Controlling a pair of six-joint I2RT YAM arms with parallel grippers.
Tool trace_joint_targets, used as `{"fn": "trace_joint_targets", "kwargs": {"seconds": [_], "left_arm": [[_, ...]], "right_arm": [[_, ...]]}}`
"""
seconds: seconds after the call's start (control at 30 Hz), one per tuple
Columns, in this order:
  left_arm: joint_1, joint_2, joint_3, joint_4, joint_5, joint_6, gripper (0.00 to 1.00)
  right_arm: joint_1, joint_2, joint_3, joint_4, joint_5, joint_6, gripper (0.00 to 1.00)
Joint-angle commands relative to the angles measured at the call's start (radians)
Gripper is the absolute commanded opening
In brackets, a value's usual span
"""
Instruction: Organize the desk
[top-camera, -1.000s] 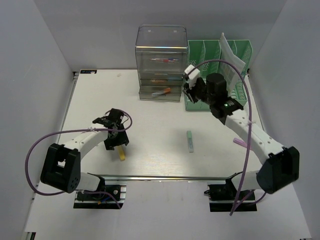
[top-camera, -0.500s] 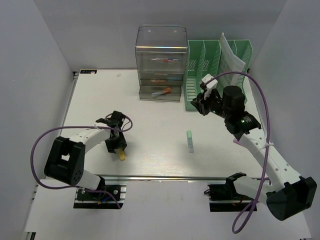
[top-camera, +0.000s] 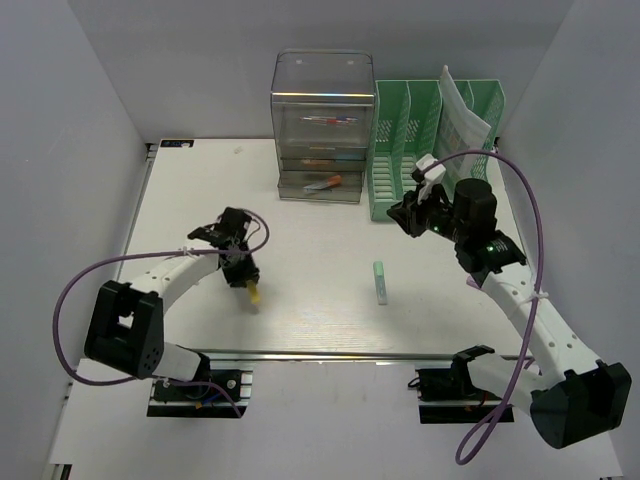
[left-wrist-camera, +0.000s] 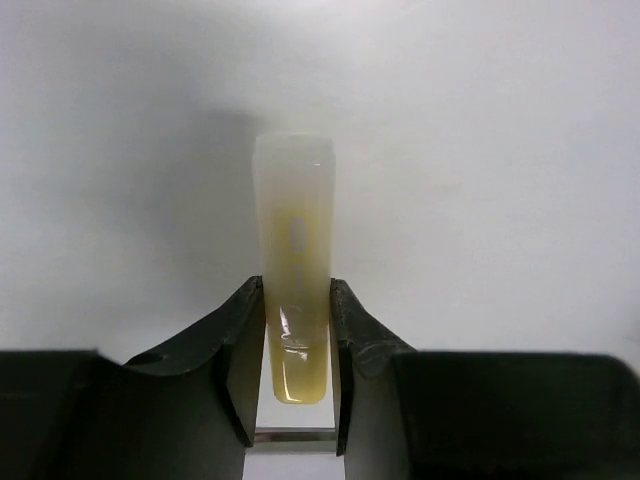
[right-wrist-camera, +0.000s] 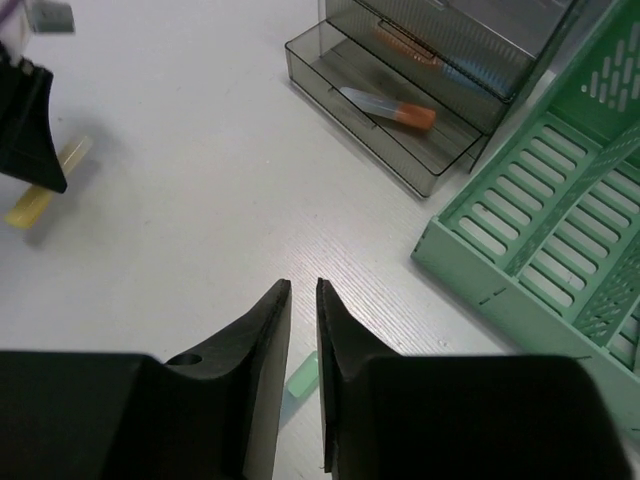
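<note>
I am closing my left hand (left-wrist-camera: 297, 300) on the yellow marker (left-wrist-camera: 295, 230), with both fingers touching its sides. Its long axis is running straight out between them, over the bench (top-camera: 330, 325) spreading beneath both arms. A second ago this hand was spread wide. My right hand (right-wrist-camera: 297, 300), standing slightly apart and empty, has been pulling back from the green rack (top-camera: 400, 150), well away from the marker.

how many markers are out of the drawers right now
2. The yellow marker is pinched in the left gripper at the front left of the desk; the green marker lies loose right of centre. Others sit in the drawer unit, some perhaps hidden.
</note>
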Motion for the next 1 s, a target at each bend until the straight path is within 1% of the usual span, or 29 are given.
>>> {"fn": "trace_joint_targets", "kwargs": {"seconds": [0.0, 0.03, 0.07, 0.1, 0.13, 0.17, 0.2, 0.23, 0.27, 0.3, 0.33, 0.37, 0.4, 0.47, 0.5, 0.53, 0.6, 0.67, 0.73, 0.8, 0.97], "left_arm": [[-0.013, -0.071, 0.171, 0.187, 0.178, 0.008, 0.03], [-0.022, -0.058, 0.194, 0.231, 0.203, -0.004, 0.03], [-0.022, -0.050, 0.210, 0.283, 0.214, -0.050, 0.03], [-0.022, -0.041, 0.230, 0.388, 0.211, -0.078, 0.01], [-0.022, -0.032, 0.233, 0.448, 0.209, -0.111, 0.01], [-0.022, -0.004, 0.234, 0.508, 0.196, -0.192, 0.01], [-0.022, 0.013, 0.228, 0.629, 0.167, -0.231, 0.01], [-0.022, 0.033, 0.221, 0.697, 0.157, -0.274, 0.02], [-0.033, 0.082, 0.217, 0.770, 0.148, -0.361, 0.02], [-0.033, 0.114, 0.217, 0.883, 0.130, -0.401, 0.03], [-0.033, 0.146, 0.234, 0.928, 0.117, -0.438, 0.04], [-0.042, 0.215, 0.250, 1.000, 0.102, -0.501, 0.04], [-0.042, 0.250, 0.265, 1.039, 0.079, -0.521, 0.04], [-0.052, 0.324, 0.340, 1.094, 0.080, -0.578, 0.05], [-0.062, 0.394, 0.369, 1.107, 0.044, -0.590, 0.06], [-0.062, 0.424, 0.426, 1.114, 0.022, -0.601, 0.06], [-0.085, 0.494, 0.483, 1.084, -0.025, -0.630, 0.06], [-0.096, 0.530, 0.548, 1.043, -0.108, -0.651, 0.07], [-0.107, 0.565, 0.570, 1.023, -0.178, -0.679, 0.07], [-0.107, 0.582, 0.584, 0.998, -0.219, -0.734, 0.09], [-0.127, 0.647, 0.632, 0.923, -0.274, -0.837, 0.10]], "right_arm": [[-0.027, -0.022, -0.022, 0.063, -0.021, 0.019, 0.20], [-0.030, -0.024, -0.024, 0.064, -0.015, 0.021, 0.18], [-0.032, -0.025, -0.029, 0.068, -0.011, 0.024, 0.11], [-0.039, -0.027, -0.038, 0.071, -0.010, 0.024, 0.08], [-0.048, -0.030, -0.039, 0.068, -0.010, 0.026, 0.06], [-0.053, -0.032, -0.042, 0.071, -0.008, 0.029, 0.06], [-0.053, -0.036, -0.042, 0.074, -0.008, 0.030, 0.06], [-0.059, -0.038, -0.044, 0.073, -0.007, 0.030, 0.05], [-0.062, -0.039, -0.044, 0.074, -0.007, 0.032, 0.05], [-0.065, -0.039, -0.045, 0.074, -0.005, 0.032, 0.05], [-0.070, -0.039, -0.049, 0.074, -0.005, 0.032, 0.05], [-0.073, -0.039, -0.050, 0.077, -0.007, 0.032, 0.05], [-0.075, -0.039, -0.050, 0.077, -0.007, 0.032, 0.05], [-0.079, -0.039, -0.052, 0.077, -0.002, 0.030, 0.04], [-0.081, -0.041, -0.052, 0.076, -0.004, 0.030, 0.04], [-0.084, -0.041, -0.052, 0.076, -0.002, 0.029, 0.04], [-0.088, -0.038, -0.052, 0.076, -0.001, 0.026, 0.04], [-0.090, -0.036, -0.052, 0.071, -0.001, 0.023, 0.04], [-0.093, -0.035, -0.050, 0.068, -0.001, 0.023, 0.04], [-0.093, -0.032, -0.050, 0.068, -0.002, 0.023, 0.04], [-0.095, -0.025, -0.050, 0.067, -0.002, 0.019, 0.03]]}}
